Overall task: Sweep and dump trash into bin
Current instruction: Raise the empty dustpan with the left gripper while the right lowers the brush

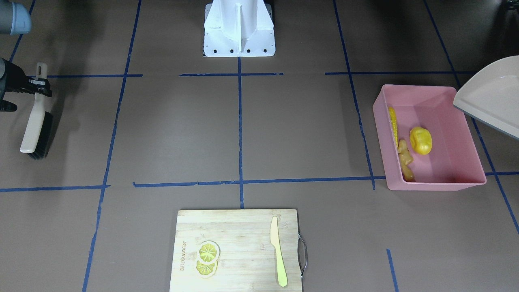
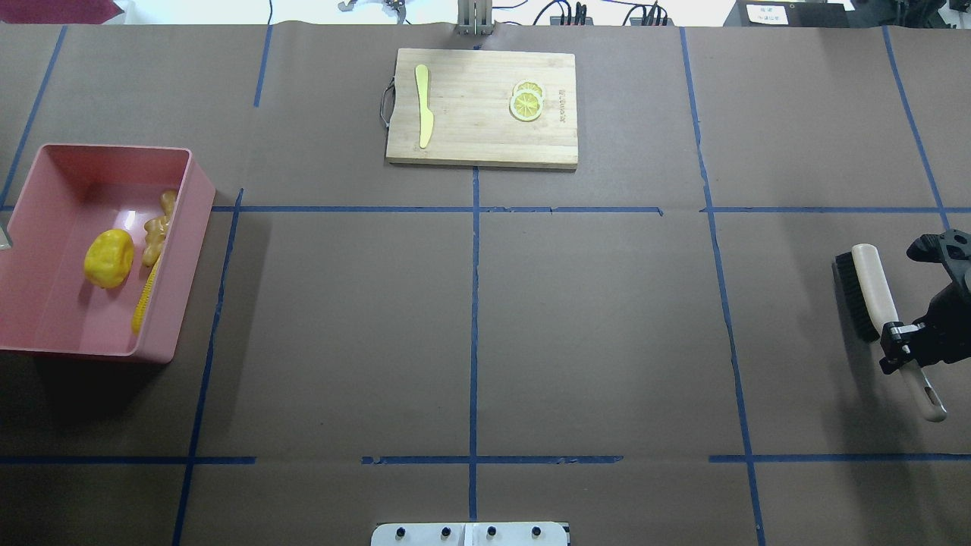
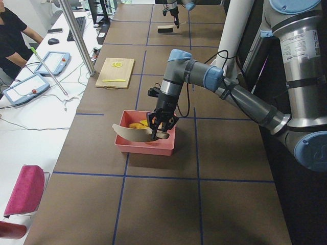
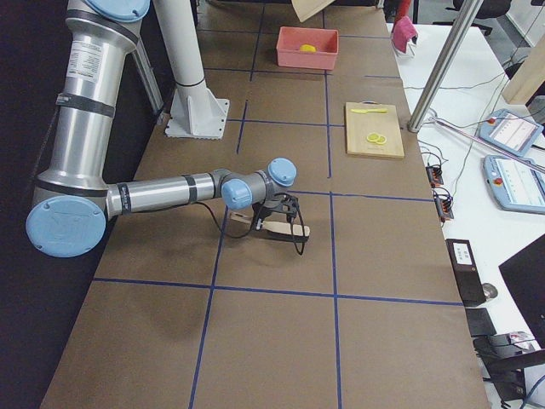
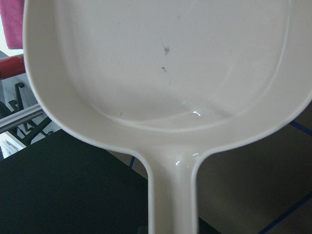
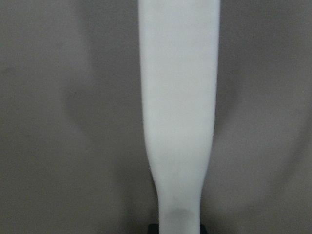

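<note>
The pink bin (image 1: 466,134) (image 2: 45,318) (image 3: 148,148) stands on the robot's left side of the table. In it lies the trash: a corn cob (image 1: 392,125) (image 2: 144,299), a yellow potato-like lump (image 1: 420,140) (image 2: 108,258) and a ginger root (image 1: 405,160) (image 2: 157,227). A beige dustpan (image 1: 492,95) (image 3: 134,133) (image 5: 161,63) hangs tilted over the bin at my left gripper (image 3: 161,122); the gripper is shut on it. My right gripper (image 2: 903,345) (image 1: 38,83) is shut on the handle of a brush (image 2: 872,292) (image 1: 34,125) (image 6: 178,97) low over the table, far from the bin.
A wooden cutting board (image 1: 243,227) (image 2: 470,144) with lemon slices (image 1: 207,257) and a pale yellow knife (image 1: 278,251) lies at the operators' edge. The robot's white base (image 1: 239,28) stands mid-table. A person (image 3: 13,35) sits at the side desk.
</note>
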`<state>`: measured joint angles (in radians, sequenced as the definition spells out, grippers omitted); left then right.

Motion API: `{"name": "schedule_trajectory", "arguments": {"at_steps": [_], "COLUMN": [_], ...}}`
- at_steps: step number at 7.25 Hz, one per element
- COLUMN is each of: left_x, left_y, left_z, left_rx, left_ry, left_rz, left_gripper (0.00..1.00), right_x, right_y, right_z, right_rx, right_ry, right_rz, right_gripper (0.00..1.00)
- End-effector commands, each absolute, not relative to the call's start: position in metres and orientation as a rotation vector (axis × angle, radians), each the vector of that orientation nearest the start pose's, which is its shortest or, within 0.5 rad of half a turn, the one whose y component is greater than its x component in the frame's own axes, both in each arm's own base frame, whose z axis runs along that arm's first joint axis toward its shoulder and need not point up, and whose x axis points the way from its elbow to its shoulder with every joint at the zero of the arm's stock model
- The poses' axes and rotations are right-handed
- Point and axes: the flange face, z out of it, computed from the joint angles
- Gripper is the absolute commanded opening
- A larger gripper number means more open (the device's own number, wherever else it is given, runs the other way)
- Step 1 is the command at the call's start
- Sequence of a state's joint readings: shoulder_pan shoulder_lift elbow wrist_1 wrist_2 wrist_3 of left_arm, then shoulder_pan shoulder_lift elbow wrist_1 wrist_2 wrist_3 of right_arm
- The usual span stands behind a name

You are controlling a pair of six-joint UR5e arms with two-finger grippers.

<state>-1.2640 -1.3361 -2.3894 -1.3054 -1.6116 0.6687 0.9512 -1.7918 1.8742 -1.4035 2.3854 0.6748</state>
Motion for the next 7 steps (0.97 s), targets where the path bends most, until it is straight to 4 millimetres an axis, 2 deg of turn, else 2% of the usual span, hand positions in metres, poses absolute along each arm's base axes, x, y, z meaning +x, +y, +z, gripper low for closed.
{"name": "schedule_trajectory", "arguments": {"at_steps": [1,2,4,7], "left_x": [-0.014,-0.012,0.007,0.029], "left_y": [-0.382,-0.384,-0.39,-0.405], "left_z": [0.4,0.395,0.372,0.328], "left_rx": [0.394,0.415,0.494,0.591], "left_ry": [-0.025,-0.004,0.162,0.341], "left_rz": [0.963,0.937,0.896,0.823], "left_gripper": [0.05,0.05,0.05,0.07], "right_x": [-0.19,-0.19,-0.191,-0.191], "right_y": [-0.371,-0.37,-0.37,-0.37], "right_z": [0.588,0.588,0.589,0.59], "right_rx": [-0.301,-0.303,-0.306,-0.308], "right_ry": [-0.788,-0.786,-0.785,-0.784], "right_rz": [-0.049,-0.05,-0.05,-0.046], "right_gripper": [0.05,0.14,0.36,0.81]}}
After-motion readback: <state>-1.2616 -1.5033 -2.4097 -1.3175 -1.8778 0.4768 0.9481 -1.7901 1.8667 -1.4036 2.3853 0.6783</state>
